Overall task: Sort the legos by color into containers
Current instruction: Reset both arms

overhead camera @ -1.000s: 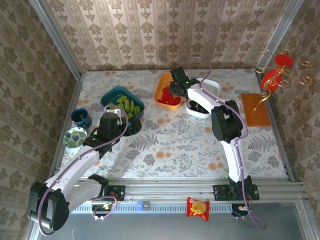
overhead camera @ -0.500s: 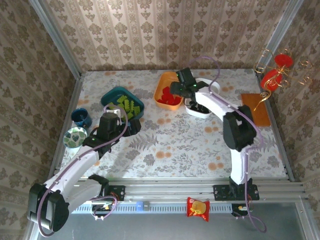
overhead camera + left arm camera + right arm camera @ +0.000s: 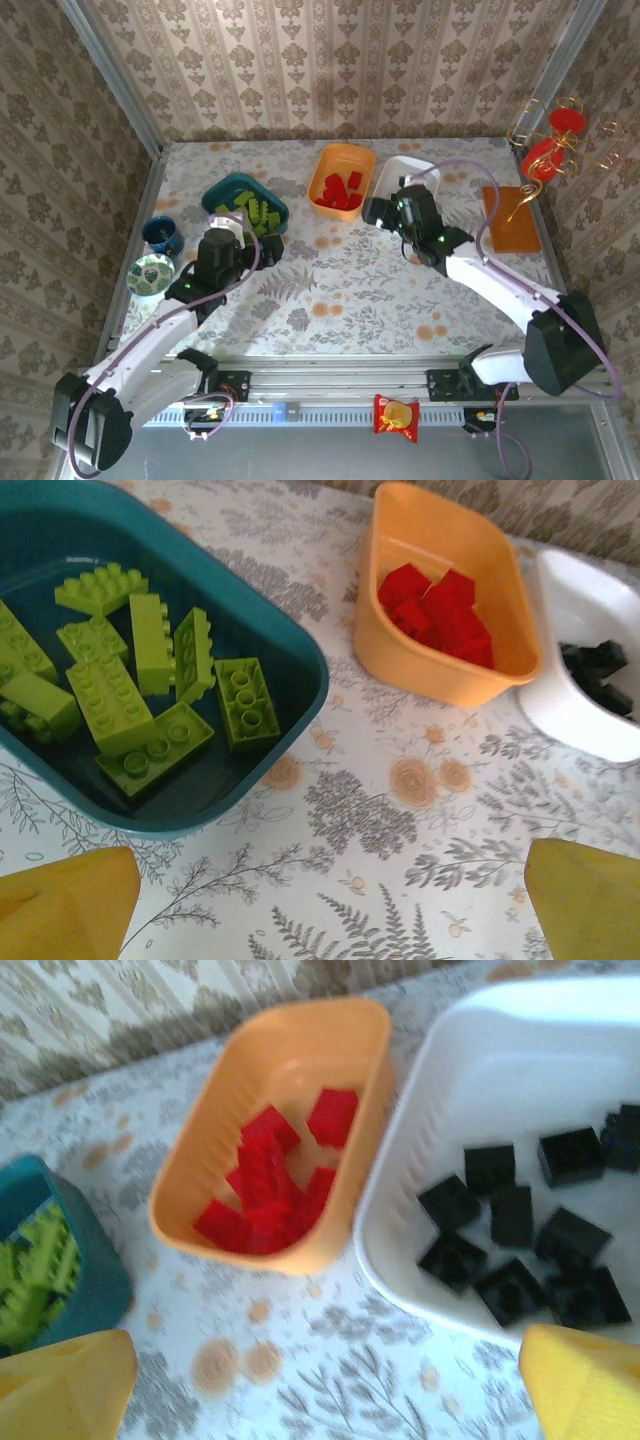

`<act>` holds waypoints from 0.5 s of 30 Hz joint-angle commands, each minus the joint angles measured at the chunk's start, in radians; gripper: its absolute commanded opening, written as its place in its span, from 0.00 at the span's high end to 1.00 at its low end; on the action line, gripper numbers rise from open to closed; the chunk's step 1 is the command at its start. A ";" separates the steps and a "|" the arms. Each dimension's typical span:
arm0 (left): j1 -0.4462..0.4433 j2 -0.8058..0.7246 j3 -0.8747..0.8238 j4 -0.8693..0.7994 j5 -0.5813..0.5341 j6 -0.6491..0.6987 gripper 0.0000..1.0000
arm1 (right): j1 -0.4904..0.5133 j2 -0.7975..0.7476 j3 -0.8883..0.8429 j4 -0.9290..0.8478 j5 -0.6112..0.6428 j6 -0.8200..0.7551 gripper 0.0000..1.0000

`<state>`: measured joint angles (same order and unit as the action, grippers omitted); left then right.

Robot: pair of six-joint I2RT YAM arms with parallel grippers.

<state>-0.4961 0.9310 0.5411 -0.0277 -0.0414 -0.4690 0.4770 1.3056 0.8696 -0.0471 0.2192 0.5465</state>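
Three containers stand at the back of the table: a dark teal tub (image 3: 245, 200) with lime green legos (image 3: 130, 680), an orange tub (image 3: 342, 180) with red legos (image 3: 270, 1190), and a white tub (image 3: 415, 170) with black legos (image 3: 520, 1230). My left gripper (image 3: 262, 250) hovers over the table just in front of the teal tub (image 3: 300, 660), open and empty, its yellow fingers (image 3: 65, 900) wide apart. My right gripper (image 3: 375, 211) hangs open and empty in front of the orange tub (image 3: 290, 1250) and the white tub (image 3: 440, 1110), partly covering the white one from above.
A dark blue cup (image 3: 162, 235) and a green patterned dish (image 3: 150, 273) sit at the left edge. An orange board (image 3: 510, 218) and a red wire ornament (image 3: 550, 150) are at the right. Patterned walls close in the table. A snack packet (image 3: 397, 415) lies on the front rail.
My right gripper has opened and drawn back from above the orange tub toward the near side, the arm swinging out to the right. The left arm has hardly moved.
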 commanded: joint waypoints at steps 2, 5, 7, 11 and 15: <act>-0.038 0.144 0.078 0.109 0.078 0.064 0.00 | 0.012 -0.115 -0.116 0.131 0.053 -0.021 0.00; -0.185 0.312 0.208 0.096 0.072 0.147 0.00 | 0.012 -0.159 -0.131 0.089 0.117 -0.041 0.00; -0.294 0.418 0.273 0.133 0.027 0.181 0.00 | 0.011 -0.186 -0.140 0.069 0.165 -0.053 0.00; -0.389 0.623 0.400 0.204 0.044 0.168 0.00 | 0.011 -0.234 -0.167 0.068 0.203 -0.083 0.00; -0.399 0.694 0.405 0.271 0.025 0.179 0.00 | 0.011 -0.244 -0.168 0.021 0.245 -0.065 0.00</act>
<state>-0.9009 1.6115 0.9508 0.1799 0.0025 -0.3309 0.4835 1.0760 0.7158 -0.0002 0.3790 0.4858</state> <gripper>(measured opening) 0.999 0.999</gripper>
